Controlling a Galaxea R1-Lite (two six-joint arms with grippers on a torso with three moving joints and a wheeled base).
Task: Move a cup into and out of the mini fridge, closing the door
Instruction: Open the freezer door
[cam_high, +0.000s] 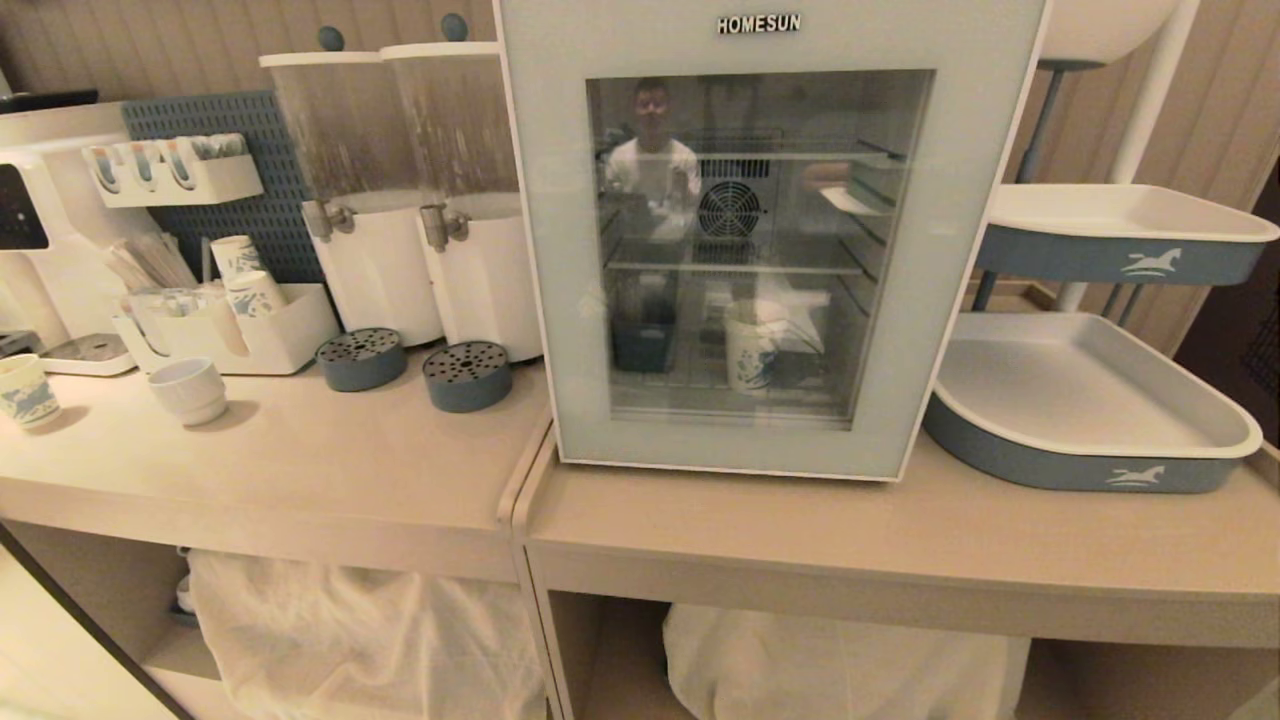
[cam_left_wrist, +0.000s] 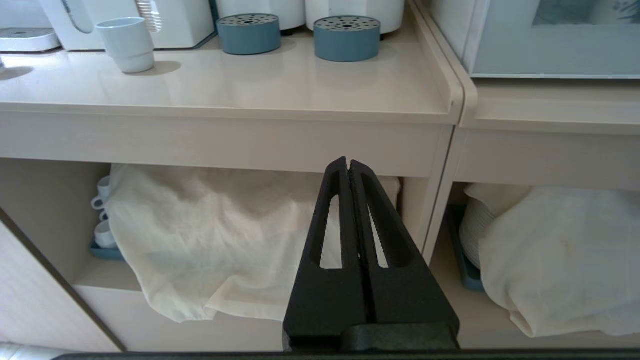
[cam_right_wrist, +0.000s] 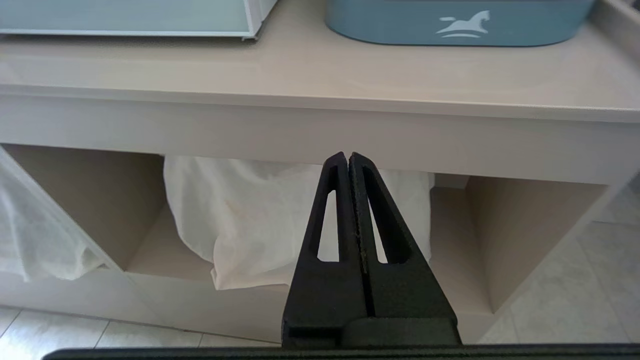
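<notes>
door (cam_high: 740, 250): glossy glass | counter (cam_left_wrist: 250, 85): smooth pale wood-look, slight sheen | cloth (cam_left_wrist: 210, 250): soft white fabric

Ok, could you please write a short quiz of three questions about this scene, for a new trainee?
1. True or false: the door of the mini fridge is shut.
2. Where is the cup?
A. On the counter, beside the mug
B. Inside the fridge, on its bottom level
C. In the lower blue tray
3. Fill in: the left gripper and the right gripper both hang in front of the counter, below its top, with fingers ____.

Key
1. True.
2. B. It shows through the glass.
3. Shut, and holding nothing.
</notes>
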